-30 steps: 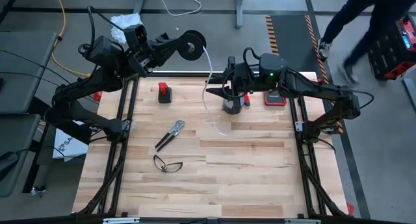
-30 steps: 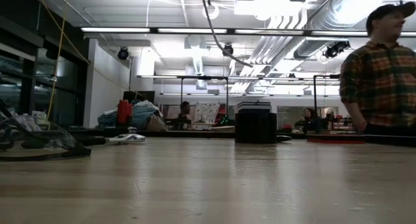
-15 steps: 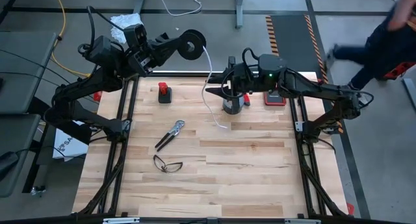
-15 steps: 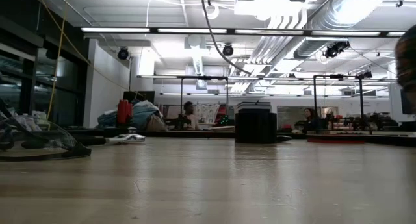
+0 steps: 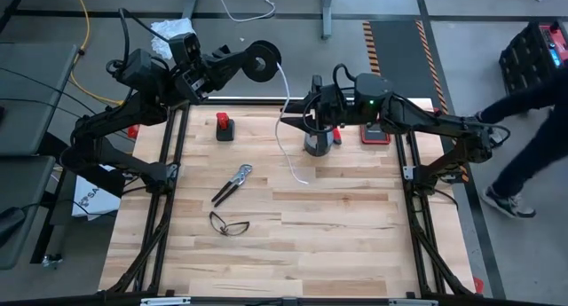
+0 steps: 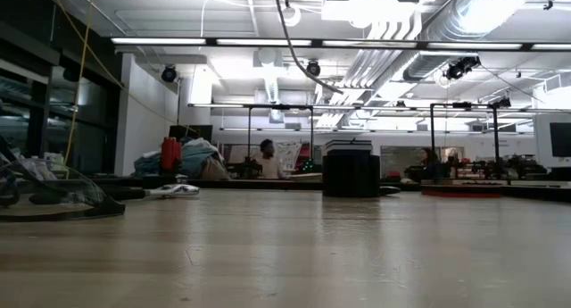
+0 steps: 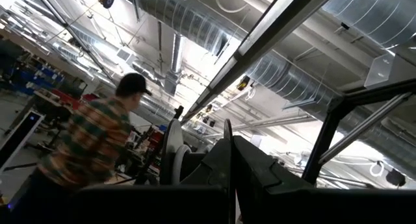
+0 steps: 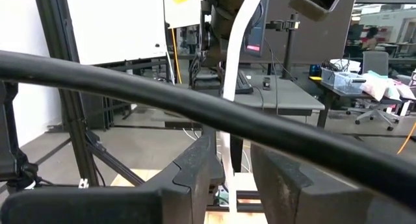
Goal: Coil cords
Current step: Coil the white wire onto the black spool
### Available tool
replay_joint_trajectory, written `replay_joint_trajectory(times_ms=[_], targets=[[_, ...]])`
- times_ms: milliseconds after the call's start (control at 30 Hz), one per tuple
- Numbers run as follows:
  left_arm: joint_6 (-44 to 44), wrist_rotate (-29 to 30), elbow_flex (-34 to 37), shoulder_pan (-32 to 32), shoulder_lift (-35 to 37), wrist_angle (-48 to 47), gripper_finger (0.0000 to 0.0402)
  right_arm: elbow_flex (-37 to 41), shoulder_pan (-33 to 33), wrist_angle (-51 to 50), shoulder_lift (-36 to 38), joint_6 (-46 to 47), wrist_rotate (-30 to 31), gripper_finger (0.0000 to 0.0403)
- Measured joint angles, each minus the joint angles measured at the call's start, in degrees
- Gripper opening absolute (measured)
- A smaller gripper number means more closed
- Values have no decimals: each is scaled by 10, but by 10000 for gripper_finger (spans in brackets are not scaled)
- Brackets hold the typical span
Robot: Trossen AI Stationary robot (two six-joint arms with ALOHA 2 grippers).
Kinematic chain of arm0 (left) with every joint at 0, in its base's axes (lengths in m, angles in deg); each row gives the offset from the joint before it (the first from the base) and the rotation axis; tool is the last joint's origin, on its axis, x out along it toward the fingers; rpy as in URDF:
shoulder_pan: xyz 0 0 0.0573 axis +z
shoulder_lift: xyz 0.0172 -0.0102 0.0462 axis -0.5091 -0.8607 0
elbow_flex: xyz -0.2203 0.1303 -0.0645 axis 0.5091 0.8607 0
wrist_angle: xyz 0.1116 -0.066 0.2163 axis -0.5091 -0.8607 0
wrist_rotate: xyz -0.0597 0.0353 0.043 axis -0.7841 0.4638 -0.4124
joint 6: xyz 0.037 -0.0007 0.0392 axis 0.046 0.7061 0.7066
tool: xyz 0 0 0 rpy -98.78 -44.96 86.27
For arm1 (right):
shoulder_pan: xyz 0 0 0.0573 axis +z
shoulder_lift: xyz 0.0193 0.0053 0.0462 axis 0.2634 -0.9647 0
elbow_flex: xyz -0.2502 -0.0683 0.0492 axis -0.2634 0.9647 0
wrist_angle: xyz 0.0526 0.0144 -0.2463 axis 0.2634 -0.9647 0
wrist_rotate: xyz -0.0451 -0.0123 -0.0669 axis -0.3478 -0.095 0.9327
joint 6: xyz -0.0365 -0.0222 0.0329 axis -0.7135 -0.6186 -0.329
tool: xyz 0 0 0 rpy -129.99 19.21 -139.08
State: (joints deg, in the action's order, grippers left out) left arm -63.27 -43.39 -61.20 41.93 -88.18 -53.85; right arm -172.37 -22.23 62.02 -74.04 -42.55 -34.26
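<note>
Only the high view takes in the whole wooden table [image 5: 293, 226]: the left gripper [image 5: 238, 62] is raised beyond the table's far edge, its fingers clenched on the black spool [image 5: 262, 61]; from the spool the white cord [image 5: 284, 111] runs down over the far edge onto the table, its loose end lying near the grey tape roll [image 5: 317, 143]; the right gripper [image 5: 293, 121] reaches in level from the right arm just beside that roll, the cord passing between its fingers; the right wrist view alone shows those fingers [image 8: 195, 172] standing apart with the cord [image 8: 233, 62] in the gap, not pinched; the left wrist view alone shows a person [image 7: 84, 152] in a plaid shirt beyond the spool [image 7: 174, 156]; nearer on the table lie pliers [image 5: 232, 182] and glasses [image 5: 229, 223], with a red-and-black object [image 5: 224, 126] near the far edge; the low view shows the cord [image 6: 290, 36] hanging overhead.
</note>
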Motion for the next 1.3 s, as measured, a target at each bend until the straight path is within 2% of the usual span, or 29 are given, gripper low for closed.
replay_joint_trajectory(times_ms=[400, 467, 567, 667, 767, 933, 1067, 1300], targets=[[0, 0, 0, 0, 0, -6, 0, 0, 0, 3, 0, 0, 0, 98], [0, 0, 0, 0, 0, -6, 0, 0, 0, 3, 0, 0, 0, 80], [-8, 0, 0, 0, -2, -5, 0, 0, 5, 3, 0, 0, 0, 22], [-27, 0, 0, 0, -9, -4, 0, 0, 16, 13, 0, 0, 0, 10], [-69, 0, 0, 0, -25, -4, 0, 0, 30, 32, -1, -4, 2, 2], [-195, -7, 0, 0, -58, -4, 0, 0, 46, 79, -8, -12, 14, 1], [-276, -15, 0, 0, -79, -2, 0, 0, 49, 80, -8, -21, 36, 1], [-408, -48, 0, -12, -113, 45, 0, 0, 49, 100, -8, -47, 62, 0]])
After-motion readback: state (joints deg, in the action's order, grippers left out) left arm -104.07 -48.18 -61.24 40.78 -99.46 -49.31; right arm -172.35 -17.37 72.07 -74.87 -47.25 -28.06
